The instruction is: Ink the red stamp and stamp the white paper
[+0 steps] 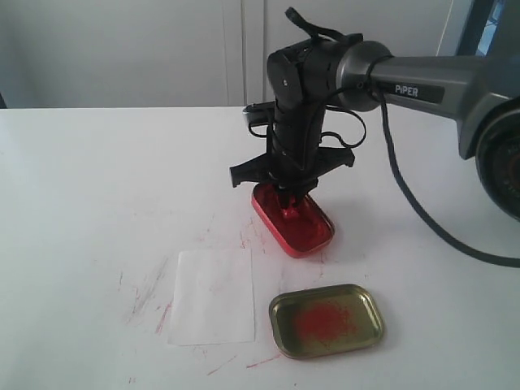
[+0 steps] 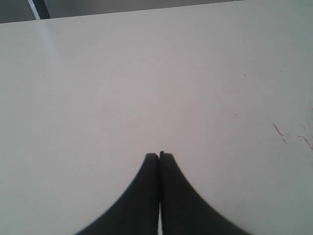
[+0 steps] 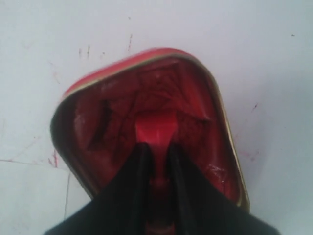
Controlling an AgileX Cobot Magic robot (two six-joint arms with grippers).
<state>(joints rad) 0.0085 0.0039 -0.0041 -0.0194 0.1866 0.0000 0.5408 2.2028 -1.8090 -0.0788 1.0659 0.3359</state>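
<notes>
At the middle of the white counter (image 1: 97,187), your right pincer (image 3: 155,147) reaches down into the open red rectangular tin of ink paste (image 1: 318,236). It is clamped on the narrow handle of the small red plastic stamp (image 3: 155,128). The stamp's wider base points down into the paste and appears to touch it, though red on red makes the contact hard to confirm. Your left pincer (image 2: 159,155) hangs over bare counter with its tips together, holding nothing.

Judged step: inking, the first half of the task. No mark shows on the rectangular white sheet of paper (image 1: 213,296), which lies near the tin on the camera's side. The gold-coloured metal lid smeared with red (image 1: 284,313) lies just beside the sheet.

Next move, as judged: lift the stamp straight out without loosening the grip. Carry it over the sheet, clear of the lid, and press it down flat.
</notes>
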